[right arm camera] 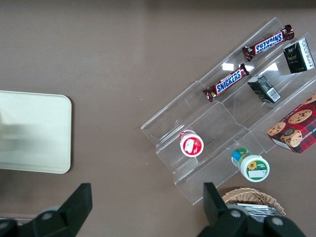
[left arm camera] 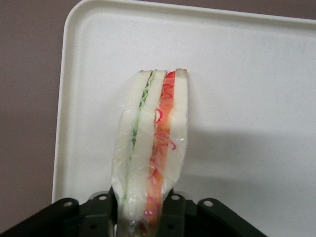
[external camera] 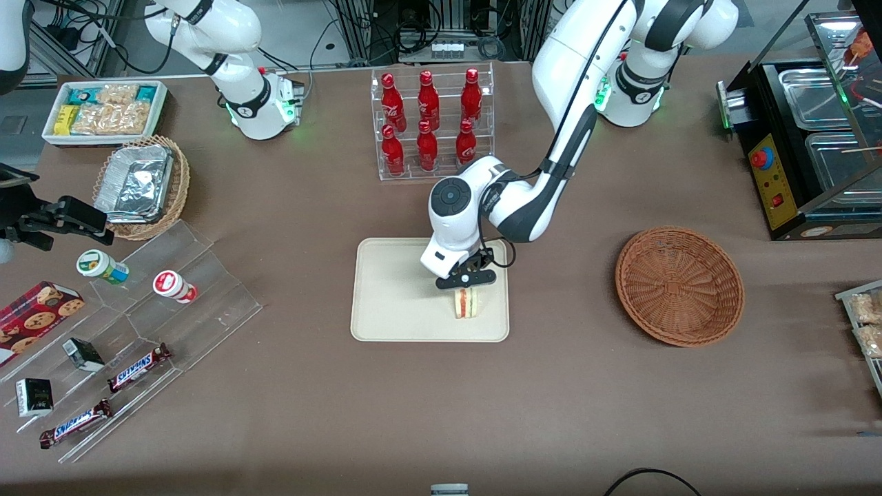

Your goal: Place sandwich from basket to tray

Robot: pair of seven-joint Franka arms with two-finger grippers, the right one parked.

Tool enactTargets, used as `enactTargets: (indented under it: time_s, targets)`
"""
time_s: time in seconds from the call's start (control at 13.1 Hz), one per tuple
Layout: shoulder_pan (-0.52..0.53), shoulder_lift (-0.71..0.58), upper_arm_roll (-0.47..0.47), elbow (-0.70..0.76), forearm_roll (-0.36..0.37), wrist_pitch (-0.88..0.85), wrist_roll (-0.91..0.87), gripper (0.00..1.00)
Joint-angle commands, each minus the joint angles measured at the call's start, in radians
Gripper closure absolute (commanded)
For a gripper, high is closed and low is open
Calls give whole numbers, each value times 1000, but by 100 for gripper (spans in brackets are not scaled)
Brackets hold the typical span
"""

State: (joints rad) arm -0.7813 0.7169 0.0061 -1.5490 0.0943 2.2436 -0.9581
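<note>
Gripping sandwich w/ gripper over tray; no label.

White sandwich striped red and green, cream tray, reddish-brown basket

**Snacks and drinks line the brown surface**

A clear rack holds six red bottles. Toward the parked arm's end, a white bin of snack packets sits by a tan wicker basket of foil containers. A clear stepped stand carries two Snickers bars, small cups and dark boxes, beside a cookie box.
</note>
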Motion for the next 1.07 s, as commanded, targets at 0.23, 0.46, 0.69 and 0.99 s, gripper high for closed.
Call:
enactTargets:
  time_s: [0.23,0.46,0.69,0.99]
  targets:
    - [5,-186,23,17,-2,-195,-71,0]
    - [30,-350,54,15,2,-356,-108,0]
    - [30,-476,124,15,8,-502,-88,0]
    - [30,-559,234,12,-2,-547,23,0]
